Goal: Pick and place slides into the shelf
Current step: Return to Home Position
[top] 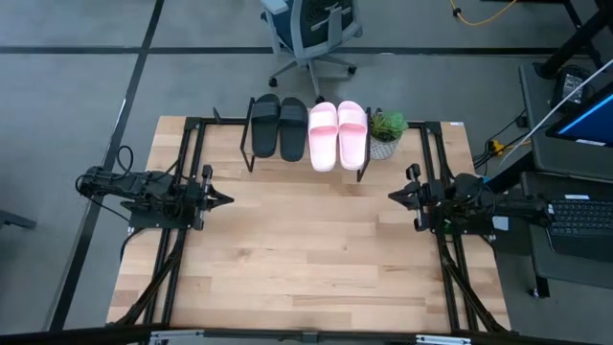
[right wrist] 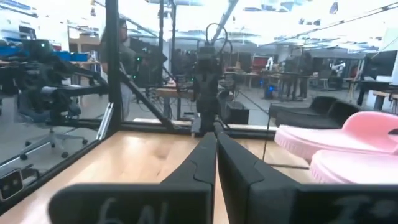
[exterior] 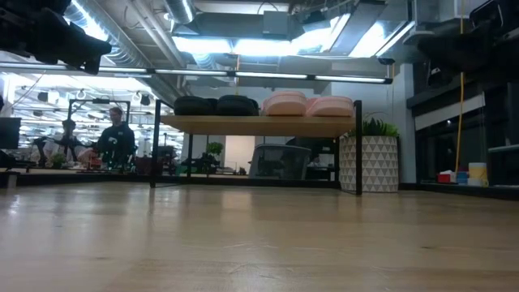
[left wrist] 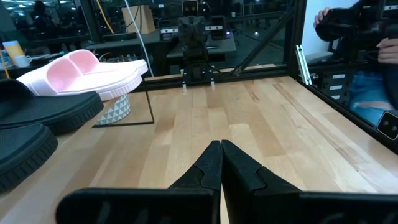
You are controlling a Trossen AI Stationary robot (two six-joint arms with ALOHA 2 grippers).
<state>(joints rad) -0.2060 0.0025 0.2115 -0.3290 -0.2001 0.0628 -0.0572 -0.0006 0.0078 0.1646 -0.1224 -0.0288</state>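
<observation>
**Fingers (left wrist: 208, 169) clamped tip to tip, shelf (exterior: 259, 126) fully loaded**

Right up against the left wrist lens, the left gripper (left wrist: 221, 144) shows its two dark fingers pressed flat together. There is no gap between them and nothing is caught there. It hangs over bare wood, touching nothing. From above, this left gripper (top: 228, 199) sits out at the left side of the table (top: 306, 268), its tip pointing in towards the middle.

Over to the other side, and it's a mirror image. The right gripper (top: 391, 195) is parked at the right edge of the table, tip aimed inward. In its own wrist view the right gripper (right wrist: 215, 132) is just as tightly clenched, finger (right wrist: 198, 163) against finger, and empty. The two arms face each other across a wide stretch of open tabletop, well apart.

Now the goods. At the far edge of the table, between the two arms, stands the shelf. On its plank top lie all four sandals in one row, side by side. The black slides (top: 279, 126) take the left half and the pink slides (top: 338, 134) the right half, the inner black one just beside the inner pink one. The low view confirms it, with two dark humps (exterior: 215, 105) and two pale ones (exterior: 308, 105) resting on the plank, and the space under it open between the thin black legs.

Just beside the shelf's right end stands a potted plant (top: 386, 132), its white pot patterned with triangles (exterior: 369, 162). Beyond the table, an office chair (top: 311, 34) waits on the grey floor.
</observation>
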